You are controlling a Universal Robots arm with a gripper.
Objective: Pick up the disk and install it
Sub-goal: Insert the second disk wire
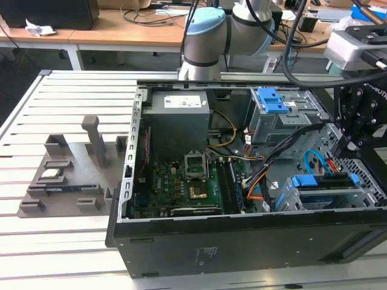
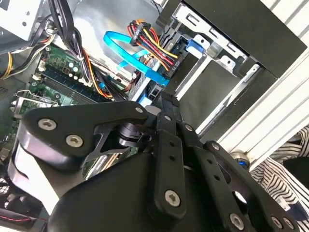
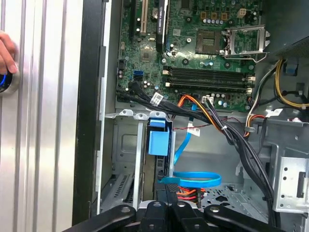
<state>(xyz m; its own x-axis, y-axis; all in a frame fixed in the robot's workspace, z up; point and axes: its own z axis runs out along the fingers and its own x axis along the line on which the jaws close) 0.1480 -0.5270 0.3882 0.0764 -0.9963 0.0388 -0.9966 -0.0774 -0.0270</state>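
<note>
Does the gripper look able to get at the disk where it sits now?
Probably yes: the gripper hangs just above the disk in the open case, with blue, black and red cables close beside it.

The arm (image 1: 230,30) rises at about twelve o'clock in the exterior view, its pale blue-capped joint bent toward three o'clock. The black gripper (image 1: 357,130) hangs at three o'clock there, pointing down. In both wrist views its linkage bars (image 2: 166,159) lie drawn together. A person's fingertips (image 3: 6,50) show at nine o'clock in the first wrist view
</note>
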